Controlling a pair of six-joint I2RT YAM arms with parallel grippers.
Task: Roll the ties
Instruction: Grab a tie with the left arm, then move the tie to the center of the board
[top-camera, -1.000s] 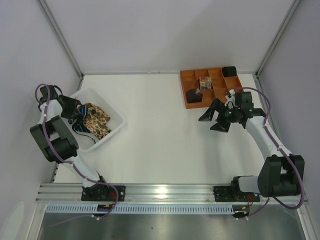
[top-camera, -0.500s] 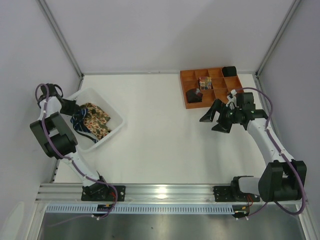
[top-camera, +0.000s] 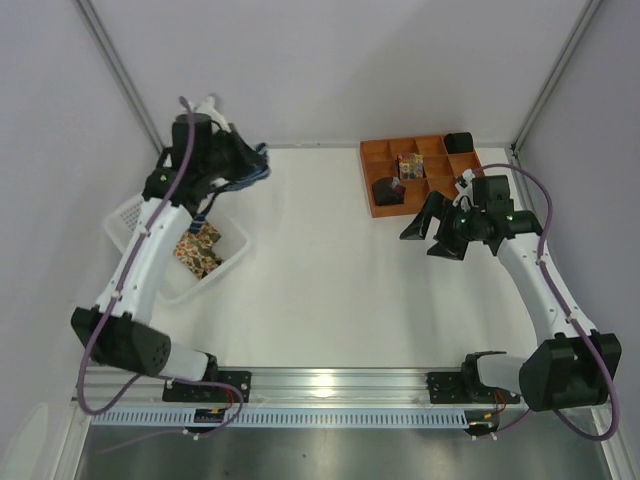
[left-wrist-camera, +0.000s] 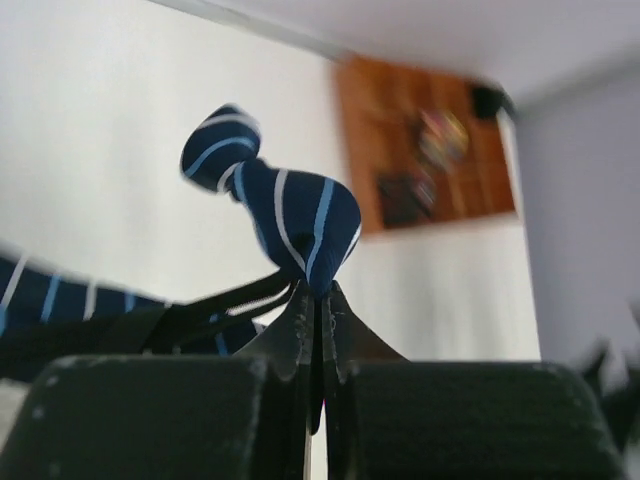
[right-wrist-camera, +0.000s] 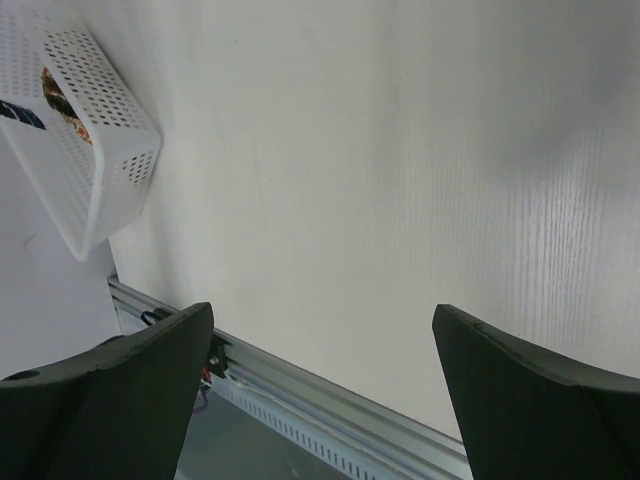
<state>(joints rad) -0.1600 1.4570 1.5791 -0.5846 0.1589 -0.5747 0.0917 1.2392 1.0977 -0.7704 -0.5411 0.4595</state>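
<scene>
The white counter lies bare across the middle of the overhead frame, a good place to lay a tie flat. At left sits the white basket, and at upper right the orange tray. The navy tie hangs from the left fingers, which are pinched tight on a fold of it at upper left above the basket. The rest of it trails down toward the basket, where the floral tie lies. The right fingers are spread wide and hold nothing, at centre right below the tray. To do this step well, lift until the tail clears the basket rim. Then carry the tie to the bare middle and lay it straight and untwisted, so the right fingers can pin one end.
</scene>
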